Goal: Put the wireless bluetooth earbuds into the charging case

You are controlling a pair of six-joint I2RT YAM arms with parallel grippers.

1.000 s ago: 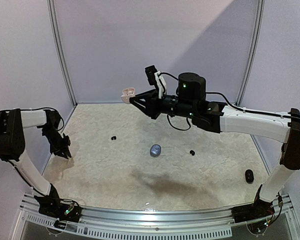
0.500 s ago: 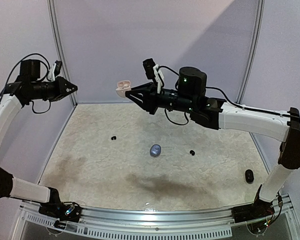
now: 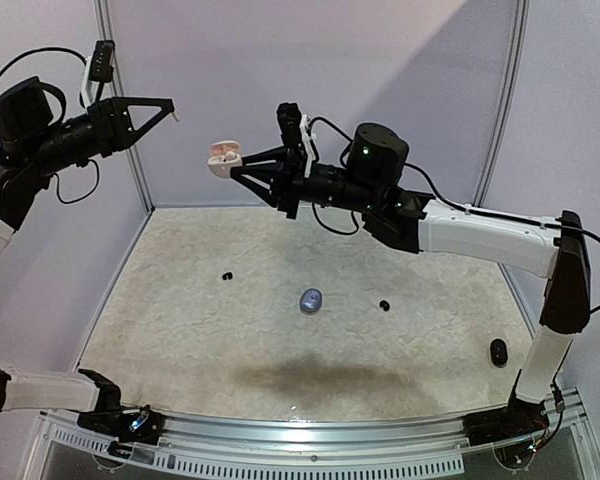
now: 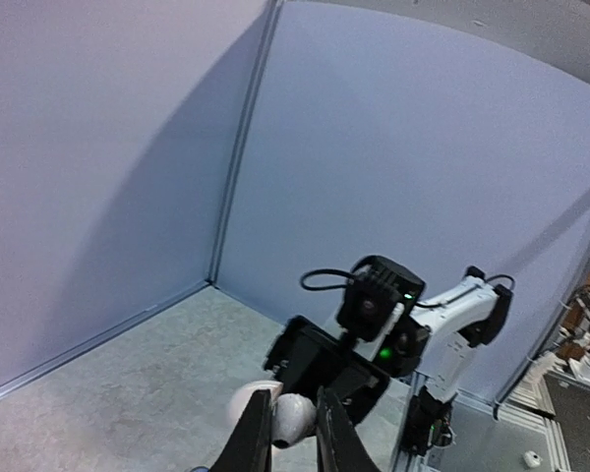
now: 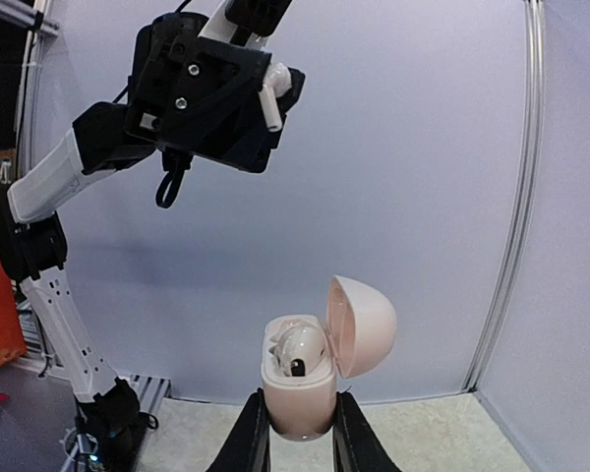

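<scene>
Both claws have lifted since a second ago, and the left claw [image 3: 170, 108] now hangs high, facing the case [image 3: 224, 157]. That case runs lengthwise out of the right claw [image 5: 300, 405], mouth facing up, lid [image 5: 362, 324] swung open (1 seated bud [image 5: 300, 349] inside). Right fingers [image 5: 254, 438] clamp its base; the left claw is pinched on a white bud [image 5: 272, 93], stem near vertical in the right wrist view.
</scene>
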